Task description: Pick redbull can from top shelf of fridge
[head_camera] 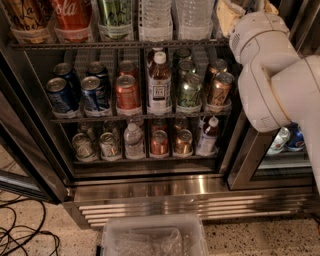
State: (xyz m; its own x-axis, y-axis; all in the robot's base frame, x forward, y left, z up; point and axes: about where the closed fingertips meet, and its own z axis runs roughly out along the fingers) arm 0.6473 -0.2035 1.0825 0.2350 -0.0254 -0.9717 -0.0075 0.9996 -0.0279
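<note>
Your white arm (272,75) is filling the 2 o'clock side. Its gripper (250,7) is sitting at 1 o'clock against the upper edge, above the top shelf (115,45) of the fridge (150,187). You cannot tell its state. The redbull can is not showing clearly enough for you to place it among the bottles (156,17) there.

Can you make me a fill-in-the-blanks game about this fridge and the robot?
The white-capped bottle stands between a red can and a ____ can.
The gripper is by the top shelf's ____ end.
The clear plastic bin stands on the ____, before the fridge.
Missing words: green, right, floor.
</note>
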